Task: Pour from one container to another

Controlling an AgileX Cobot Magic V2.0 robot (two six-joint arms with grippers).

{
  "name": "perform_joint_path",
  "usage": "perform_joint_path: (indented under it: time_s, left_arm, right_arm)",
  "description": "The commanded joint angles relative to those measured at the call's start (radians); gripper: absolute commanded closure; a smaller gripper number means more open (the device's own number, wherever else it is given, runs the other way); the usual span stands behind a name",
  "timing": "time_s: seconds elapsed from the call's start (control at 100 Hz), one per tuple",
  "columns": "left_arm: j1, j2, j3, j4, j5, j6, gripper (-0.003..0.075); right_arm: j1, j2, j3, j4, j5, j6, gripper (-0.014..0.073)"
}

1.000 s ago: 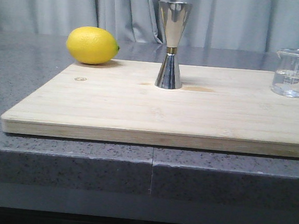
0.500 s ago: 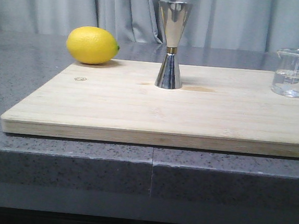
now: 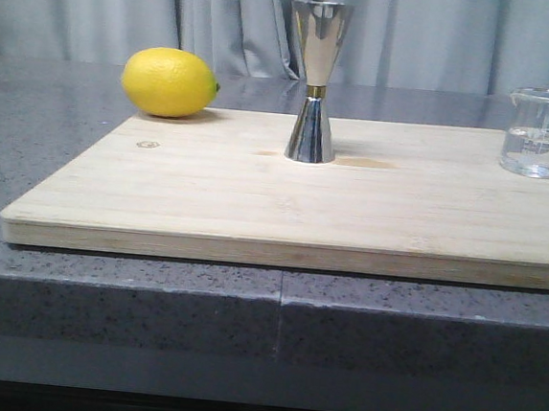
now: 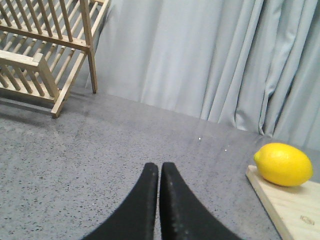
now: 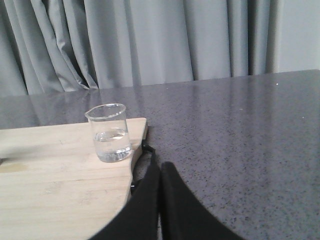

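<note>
- The beaker (image 3: 540, 133) stands upright at the far right corner of the board (image 3: 294, 202), part full of clear liquid, with nothing touching it.
- The jigger (image 3: 315, 82) stands upright near the middle of the board's far edge, well apart from the beaker (its gold band sits at the waist).
- A lemon (image 3: 170, 83) lies at the board's far left corner, resting partly on the board.
- The board lies flat on the grey speckled worktop (image 3: 59, 139), with a grey curtain behind.
- The left fingers (image 4: 160, 172) are pressed together and hold nothing; they hover over bare worktop, the lemon (image 4: 283, 164) off to one side and a wooden rack (image 4: 45, 45) further back.
- The right fingers (image 5: 159, 172) are also pressed together and empty, just off the board's edge, near the beaker (image 5: 110, 132) but not touching it.
</note>
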Motion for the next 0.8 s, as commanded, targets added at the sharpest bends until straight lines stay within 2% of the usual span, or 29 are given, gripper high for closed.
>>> perform_joint_path:
  time_s: [0.0,0.19,0.49,0.61,0.69,0.79]
  left_arm:
    - [-0.006,-0.016,-0.031,-0.079,-0.064,-0.01,0.0741]
    - [-0.006,0.091,-0.193,-0.145,0.121,-0.01,0.0741]
    - [-0.006,0.403,-0.482,-0.147,0.258,0.037,0.0741]
    - [-0.006,0.499,-0.547,-0.149,0.256,0.037,0.074]
    - [-0.006,0.552,-0.578,-0.176,0.254,0.047,0.0732]
    - [-0.027,0.602,-0.597,-0.248,0.235,0.13,0.0666]
  right_arm:
    - [-0.005,-0.018,-0.013,0.08,-0.07,0.0,0.0662]
    - [-0.005,0.036,-0.142,0.096,0.031,0.0,0.0662]
    - [-0.005,0.298,-0.401,0.093,0.117,-0.004,0.0648]
    - [-0.005,0.383,-0.464,0.092,0.103,-0.006,0.0563]
    - [-0.005,0.432,-0.479,0.092,0.07,-0.006,0.0462]
    - [-0.005,0.476,-0.479,0.092,0.024,-0.006,0.0337]
